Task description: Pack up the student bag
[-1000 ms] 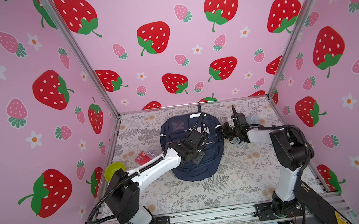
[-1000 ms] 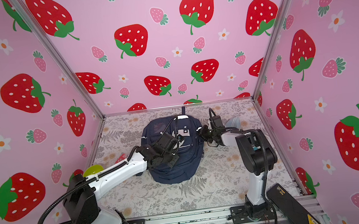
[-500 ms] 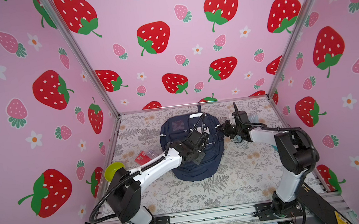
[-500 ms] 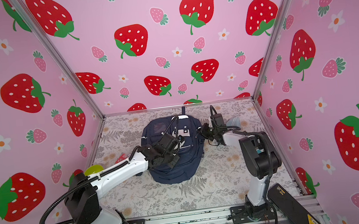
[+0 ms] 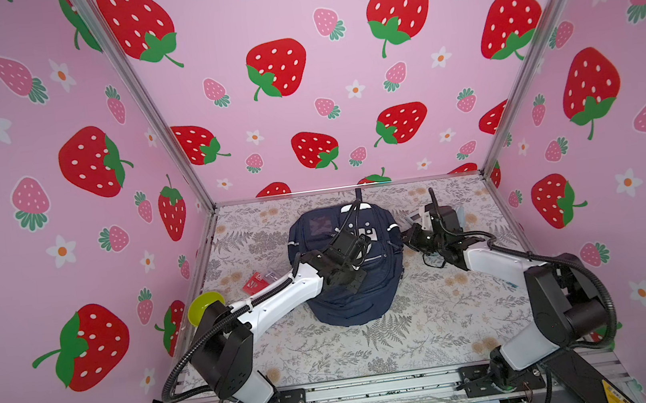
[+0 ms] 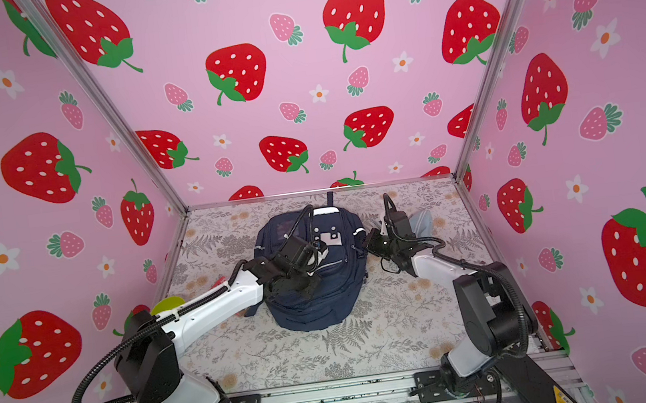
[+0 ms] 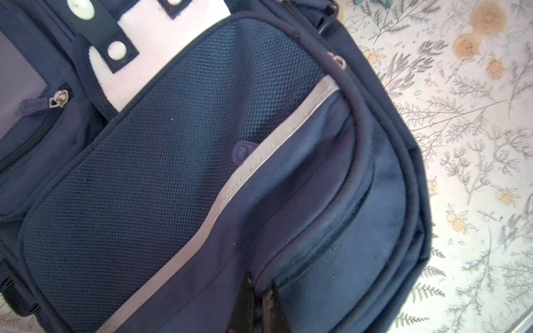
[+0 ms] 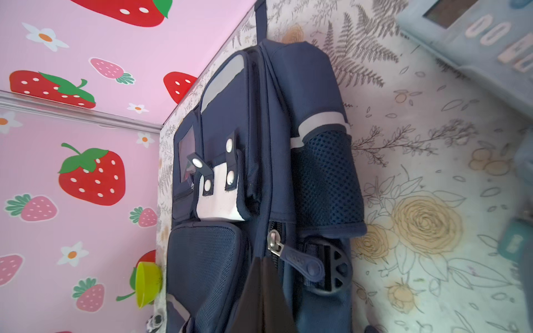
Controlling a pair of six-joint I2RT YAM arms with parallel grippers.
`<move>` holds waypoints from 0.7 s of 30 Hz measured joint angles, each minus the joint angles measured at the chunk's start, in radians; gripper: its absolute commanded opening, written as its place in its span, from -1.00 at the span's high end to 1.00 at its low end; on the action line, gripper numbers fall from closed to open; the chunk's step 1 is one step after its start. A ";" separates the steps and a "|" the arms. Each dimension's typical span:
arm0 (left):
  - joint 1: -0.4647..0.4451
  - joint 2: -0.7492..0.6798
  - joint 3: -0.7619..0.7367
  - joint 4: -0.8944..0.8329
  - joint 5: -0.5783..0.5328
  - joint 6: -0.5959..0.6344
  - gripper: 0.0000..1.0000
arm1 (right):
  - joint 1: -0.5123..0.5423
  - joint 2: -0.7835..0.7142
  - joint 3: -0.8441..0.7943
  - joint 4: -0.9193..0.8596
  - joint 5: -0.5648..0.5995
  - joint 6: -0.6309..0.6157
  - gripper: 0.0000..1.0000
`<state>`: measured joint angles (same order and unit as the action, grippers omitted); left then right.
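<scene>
The student bag (image 5: 350, 303) (image 6: 313, 308), navy with pale stripes and a white patch, lies flat in the middle of the floral table. My left gripper (image 5: 357, 259) (image 7: 258, 285) rests on its front, shut on a fold of fabric at a pocket's rim. My right gripper (image 5: 405, 238) (image 8: 263, 261) is at the bag's right side with both fingers pressed together. Its tip touches the zip line just below the metal slider (image 8: 274, 242). The navy zip pull (image 8: 300, 262) lies beside the fingers, not between them.
A red packet (image 5: 256, 282) and a yellow-green cup (image 5: 204, 307) (image 8: 147, 284) lie left of the bag near the wall. A grey-blue calculator (image 6: 420, 220) (image 8: 476, 43) sits behind the right gripper. Pink walls close three sides.
The right gripper has closed its jaws fully at the bag's side zip, and that arm's elbow has shifted slightly right. The left arm and the bag have not moved.
</scene>
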<state>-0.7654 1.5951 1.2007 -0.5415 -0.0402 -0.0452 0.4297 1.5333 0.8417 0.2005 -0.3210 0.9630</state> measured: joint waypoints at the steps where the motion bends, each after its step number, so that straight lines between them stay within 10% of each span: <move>1: 0.002 0.000 0.000 0.000 0.004 -0.004 1.00 | 0.013 -0.014 -0.008 -0.003 0.011 -0.007 1.00; 14: 0.011 0.000 0.000 0.000 0.027 -0.011 1.00 | 0.079 0.132 0.321 -0.383 0.264 -0.398 0.08; 21: 0.015 0.000 0.000 0.000 0.035 -0.011 1.00 | 0.087 0.171 0.326 -0.446 0.219 -0.598 -0.10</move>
<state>-0.7506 1.5951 1.2007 -0.5411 -0.0051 -0.0563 0.5171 1.7039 1.1675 -0.2455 -0.1020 0.3653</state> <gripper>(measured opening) 0.071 0.548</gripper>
